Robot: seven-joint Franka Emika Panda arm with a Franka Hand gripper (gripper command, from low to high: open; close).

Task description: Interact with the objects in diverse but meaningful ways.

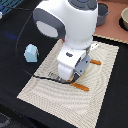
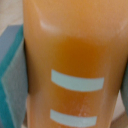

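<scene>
A yellow-orange utensil handle with two pale stripes fills the wrist view, very close to the camera. Grey and teal fingers press against its side, so my gripper appears shut on it. In the exterior view the arm's white hand hangs low over a beige placemat and partly hides the handle. A pale-blue house-shaped box stands just off the mat on the exterior view's left. Two pieces of orange-handled cutlery lie on the mat beside the hand.
A grey pot stands at the back, on a brown board. A round tan bowl shows at the exterior view's right edge. A black cable loops over the dark table near the box.
</scene>
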